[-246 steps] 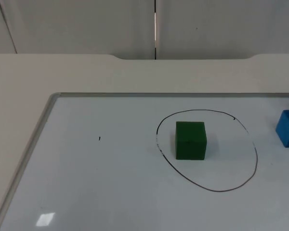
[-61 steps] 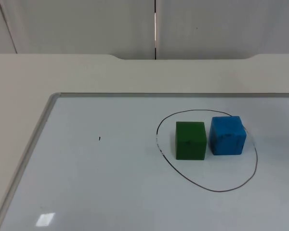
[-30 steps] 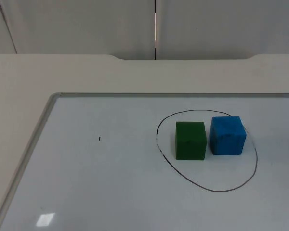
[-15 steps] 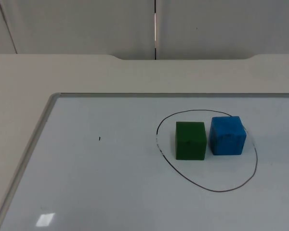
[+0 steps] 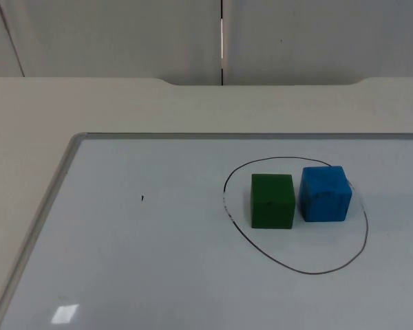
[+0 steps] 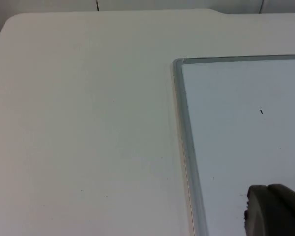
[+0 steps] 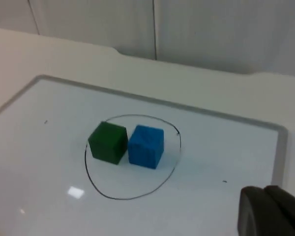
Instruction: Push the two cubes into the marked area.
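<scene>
A white board (image 5: 158,261) with a metal rim is seen lying on the pale bench (image 5: 193,103), its near part bare, with a small dark mark (image 5: 142,199) in its far part towards its left edge. Further in, around the board's middle, a hand-drawn black ring (image 5: 367,227) is marked on the white surface. Both cubes are found inside this ring, in its far half: the green cube (image 5: 272,201) sits to the left and the blue cube (image 5: 324,194) to the right, just beside each other with a narrow gap between them in the top view. The blue cube's far right corner lies close to the ring's line. In the right wrist view the green cube (image 7: 107,142) and blue cube (image 7: 146,146) are seen side by side within the ring (image 7: 173,162), and the right end effector (image 7: 270,211) is held back from them, well apart, above the board's near right part; it is clenched. The left end effector (image 6: 274,211) is held over the board just inside its left rim (image 6: 187,142), near the far left corner, and it is clenched too. Beyond the bench's far edge the grey wall (image 5: 124,38) is seen.
</scene>
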Controlling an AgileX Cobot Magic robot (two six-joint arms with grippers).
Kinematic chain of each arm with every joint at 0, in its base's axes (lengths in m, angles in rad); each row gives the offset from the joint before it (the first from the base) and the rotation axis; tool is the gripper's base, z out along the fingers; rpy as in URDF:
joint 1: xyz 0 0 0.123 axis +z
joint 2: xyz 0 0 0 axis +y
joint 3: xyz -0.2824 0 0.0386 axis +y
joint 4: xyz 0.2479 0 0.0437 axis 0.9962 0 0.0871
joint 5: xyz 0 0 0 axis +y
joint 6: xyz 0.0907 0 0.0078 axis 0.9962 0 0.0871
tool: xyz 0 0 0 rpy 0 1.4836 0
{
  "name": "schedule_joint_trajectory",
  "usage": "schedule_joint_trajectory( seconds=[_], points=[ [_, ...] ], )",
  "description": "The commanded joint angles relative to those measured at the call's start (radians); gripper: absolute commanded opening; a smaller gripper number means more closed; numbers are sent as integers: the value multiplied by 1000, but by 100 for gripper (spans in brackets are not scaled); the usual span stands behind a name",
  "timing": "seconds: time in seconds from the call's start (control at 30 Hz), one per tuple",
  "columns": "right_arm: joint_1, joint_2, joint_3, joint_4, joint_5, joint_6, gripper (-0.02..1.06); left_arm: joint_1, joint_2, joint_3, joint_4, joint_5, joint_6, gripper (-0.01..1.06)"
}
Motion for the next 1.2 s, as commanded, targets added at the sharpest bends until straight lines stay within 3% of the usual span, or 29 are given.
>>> schedule_joint_trajectory(
  seconds=[0.0,0.37,1.17],
  points=[
    [-3,-13,5,15,4,-24,0,2,-3,5,-5,-8,0,0],
    [-3,-13,30,0,117,-83,0,2,-3,5,4,-8,0,0],
    [-3,-13,27,0,117,-7,0,2,-3,5,6,-8,0,0]
  ],
)
